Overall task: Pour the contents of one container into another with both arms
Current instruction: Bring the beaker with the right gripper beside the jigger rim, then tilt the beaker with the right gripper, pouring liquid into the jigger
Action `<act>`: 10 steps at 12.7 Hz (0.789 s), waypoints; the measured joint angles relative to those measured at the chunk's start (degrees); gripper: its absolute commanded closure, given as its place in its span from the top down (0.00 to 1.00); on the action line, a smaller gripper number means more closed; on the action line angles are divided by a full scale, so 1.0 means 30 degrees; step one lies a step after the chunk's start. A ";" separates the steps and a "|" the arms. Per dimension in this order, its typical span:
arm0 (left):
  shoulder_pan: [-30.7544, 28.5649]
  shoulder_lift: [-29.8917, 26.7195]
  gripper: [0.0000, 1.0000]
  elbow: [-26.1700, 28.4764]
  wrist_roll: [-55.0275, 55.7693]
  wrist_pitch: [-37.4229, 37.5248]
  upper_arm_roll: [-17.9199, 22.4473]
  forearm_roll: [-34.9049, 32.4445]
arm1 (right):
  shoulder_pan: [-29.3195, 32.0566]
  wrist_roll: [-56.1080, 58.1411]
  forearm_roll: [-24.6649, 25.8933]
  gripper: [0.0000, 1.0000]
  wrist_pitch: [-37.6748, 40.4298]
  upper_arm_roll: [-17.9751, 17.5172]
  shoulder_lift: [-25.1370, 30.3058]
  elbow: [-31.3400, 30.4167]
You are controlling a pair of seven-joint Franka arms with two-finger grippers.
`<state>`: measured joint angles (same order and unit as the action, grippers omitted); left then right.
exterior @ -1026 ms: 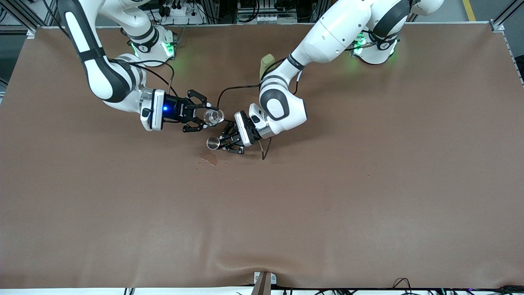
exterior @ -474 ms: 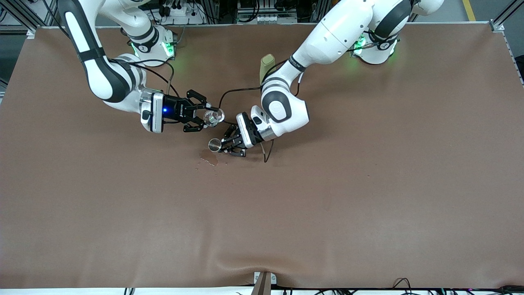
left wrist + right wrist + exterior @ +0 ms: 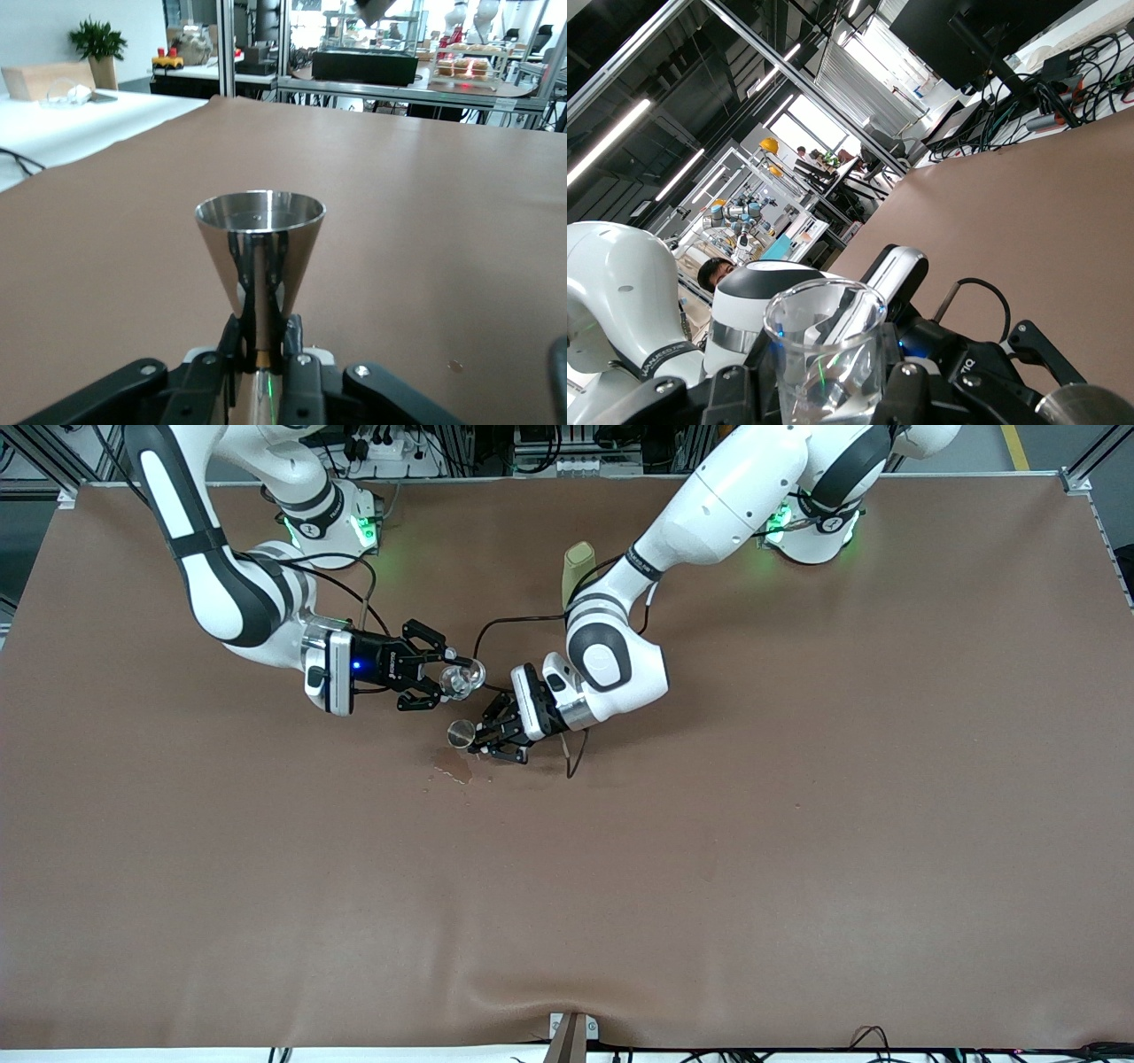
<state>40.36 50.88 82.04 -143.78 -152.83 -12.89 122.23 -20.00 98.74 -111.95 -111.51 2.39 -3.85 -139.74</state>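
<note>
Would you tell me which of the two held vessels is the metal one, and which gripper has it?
The silvery jigger, clamped at its narrow waist by the left gripper; the right gripper holds a clear glass cup instead.

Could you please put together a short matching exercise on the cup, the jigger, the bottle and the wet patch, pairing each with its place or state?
Things:
1. cup
2. jigger
3. bottle
4. wet patch

Places or states:
A. on the table, partly hidden by the left arm
B. held in the right gripper
C. on the table under the jigger
D. held upright in the left gripper

Pairs: 1-B, 2-D, 3-A, 4-C
</note>
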 measured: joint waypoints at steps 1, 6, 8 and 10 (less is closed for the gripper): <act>-0.0112 0.0000 0.00 0.0001 -0.0319 0.0141 0.0003 0.0018 | 0.0000 -0.0242 -0.0011 0.14 -0.0001 0.0012 0.0000 0.0000; -0.0209 0.0001 0.00 0.0102 -0.0733 0.0316 0.0003 0.0059 | 0.0000 -0.1109 -0.0031 0.13 -0.0020 0.0015 0.0000 -0.0004; -0.0210 0.0010 0.00 0.0199 -0.0908 0.0813 0.0003 0.0258 | 0.0000 -0.1768 -0.0033 0.13 -0.0020 0.0016 0.0000 -0.0004; -0.0267 0.0087 0.00 0.0366 -0.1644 0.1483 0.0018 0.0608 | 0.0000 -0.2004 -0.0035 0.13 -0.0033 0.0024 -0.0002 -0.0006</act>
<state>39.56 51.14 83.14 -148.71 -148.38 -12.84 124.05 -20.00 92.73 -112.05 -111.61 2.46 -3.85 -139.76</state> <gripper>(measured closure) 0.797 0.502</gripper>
